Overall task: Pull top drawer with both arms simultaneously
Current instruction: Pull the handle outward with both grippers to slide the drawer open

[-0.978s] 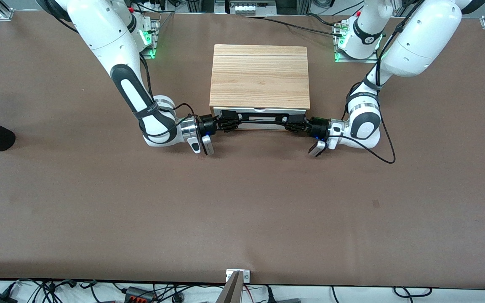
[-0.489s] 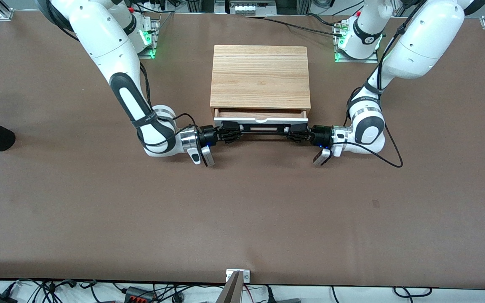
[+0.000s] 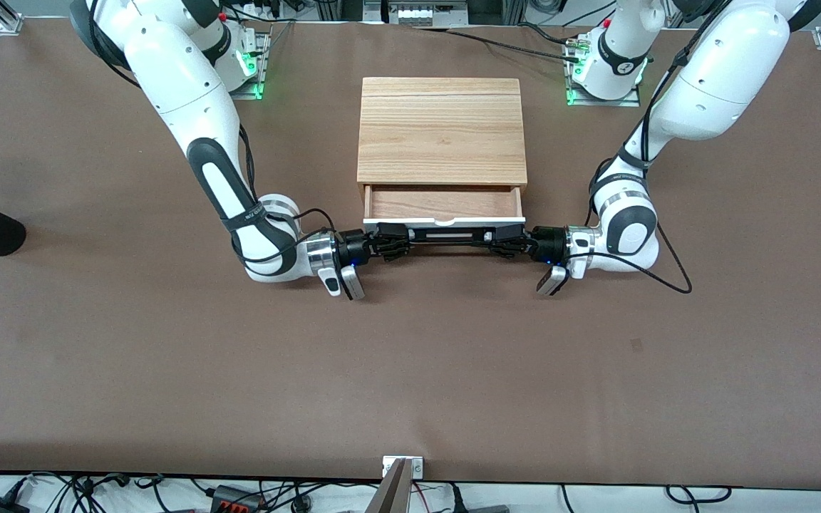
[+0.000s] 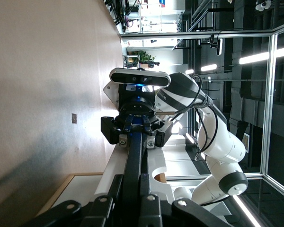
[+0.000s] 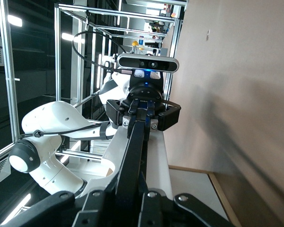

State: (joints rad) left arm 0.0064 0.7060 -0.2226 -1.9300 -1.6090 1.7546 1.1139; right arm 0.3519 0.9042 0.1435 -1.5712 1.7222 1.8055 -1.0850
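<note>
Top drawer [image 3: 443,203] partly out of the cabinet [image 3: 442,130], reddish-brown floor showing, white front toward the front camera. Black bar handle [image 3: 446,236] runs along that front. Cabinet sits mid-table [image 3: 410,370] between the two arm bases.

Right gripper [image 3: 390,242] clamped on the handle's end toward the right arm's side; left gripper [image 3: 504,242] clamped on the end toward the left arm's side. Both sets of fingers closed around the bar, wrists horizontal and low over the table, pointing inward at each other.

Both forearms drop steeply from the bases, elbows bent outward. Wrist views look straight down the bar at the other gripper [image 4: 136,131] [image 5: 143,114].
</note>
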